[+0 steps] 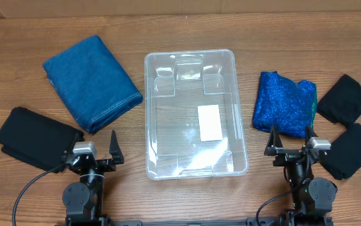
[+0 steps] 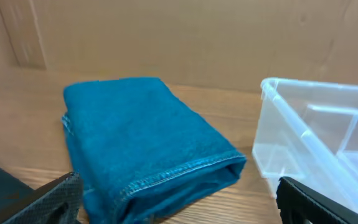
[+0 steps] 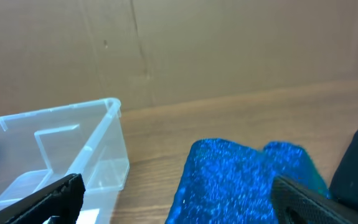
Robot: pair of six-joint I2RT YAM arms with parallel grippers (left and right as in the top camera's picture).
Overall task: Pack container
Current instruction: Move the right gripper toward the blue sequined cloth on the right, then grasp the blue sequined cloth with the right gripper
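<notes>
Clear container (image 1: pixel 167 125) sits empty in the middle of the table (image 1: pixel 186 31). Denim-blue cloth (image 1: pixel 92 81) lies just left of it, black cloth (image 1: pixel 32 137) further left. Sparkly blue cloth (image 1: pixel 284 103) is on its right, with two more black cloths (image 1: pixel 345 98) (image 1: pixel 351 149) beyond that. Left gripper (image 1: pixel 91 145) and right gripper (image 1: pixel 291 141) sit near the front edge, jaws spread, holding nothing.

Container (image 1: pixel 196 113) in the middle, denim cloth (image 1: pixel 92 81) to its left, folded cloth (image 1: pixel 36 138) nearer and further left, sequinned cloth (image 1: pixel 284 103) just right of container, rear cloth (image 1: pixel 346 99) and near cloth (image 1: pixel 354 150) far right, seemingly touching.
</notes>
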